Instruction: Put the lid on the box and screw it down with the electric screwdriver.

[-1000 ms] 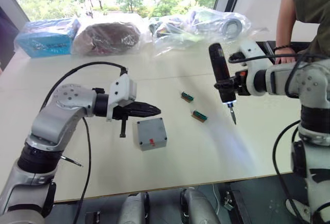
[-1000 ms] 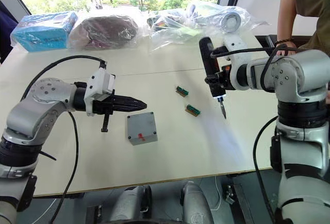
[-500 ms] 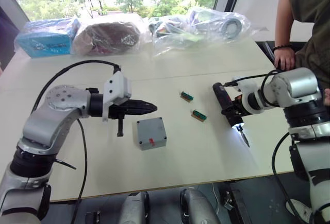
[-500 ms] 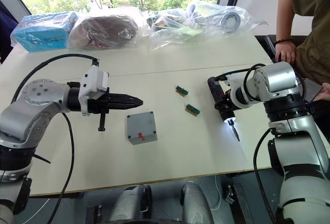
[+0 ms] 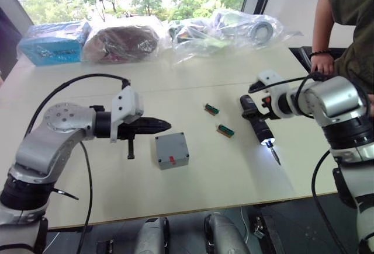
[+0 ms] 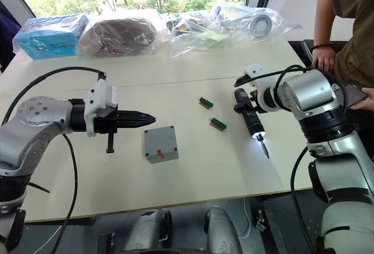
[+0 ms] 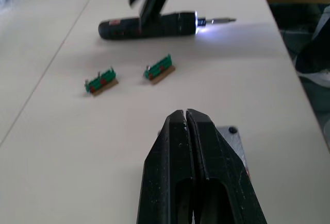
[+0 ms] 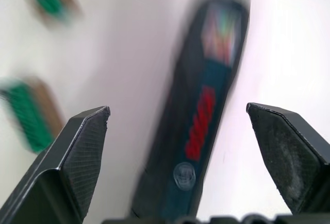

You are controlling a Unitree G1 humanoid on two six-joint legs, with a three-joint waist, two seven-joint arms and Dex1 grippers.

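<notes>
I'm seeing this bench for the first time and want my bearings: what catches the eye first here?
The electric screwdriver lies on the white table with its tip light glowing, the right gripper open around it. Nearer the middle sits the closed grey box with a red mark, the shut left gripper hovering beside it. Two small green-and-red blocks lie between box and screwdriver.

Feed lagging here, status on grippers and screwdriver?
Left gripper shut, empty, beside box. Right gripper open over screwdriver, which lies on table, tip lit. Two small green blocks between box and screwdriver.
</notes>
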